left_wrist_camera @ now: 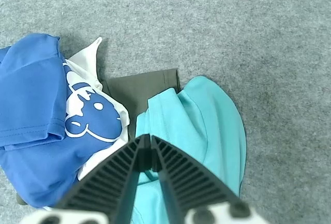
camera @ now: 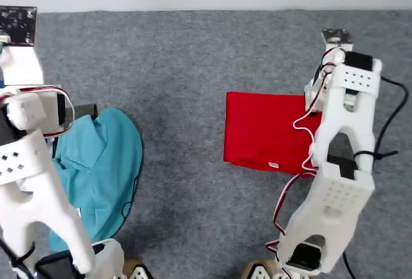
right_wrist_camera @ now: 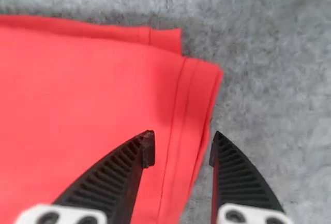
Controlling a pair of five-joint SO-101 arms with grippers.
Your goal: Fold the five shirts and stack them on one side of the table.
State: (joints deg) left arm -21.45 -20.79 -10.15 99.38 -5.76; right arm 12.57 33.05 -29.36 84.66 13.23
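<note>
The red shirt (camera: 264, 134) lies folded into a flat rectangle on the grey counter (camera: 187, 66). Its long axis runs across the counter, from the right arm's side toward the left arm's. The right claw (right_wrist_camera: 182, 149) hangs at the shirt's hemmed end on the right arm's side, jaws partly open. One jaw is over the cloth and the other is just off the edge, over bare counter, so the hem runs between them. A straight descent and squeeze would probably catch that edge, and the right arm is plainly the nearer one for it.

Well apart from the red shirt, off its opposite end, the teal shirt (camera: 103, 156) lies crumpled with a blue shirt (left_wrist_camera: 31, 105) and a dark shirt (left_wrist_camera: 139, 87). The left claw (left_wrist_camera: 150, 149) hangs there too, pressed closed and holding nothing.
</note>
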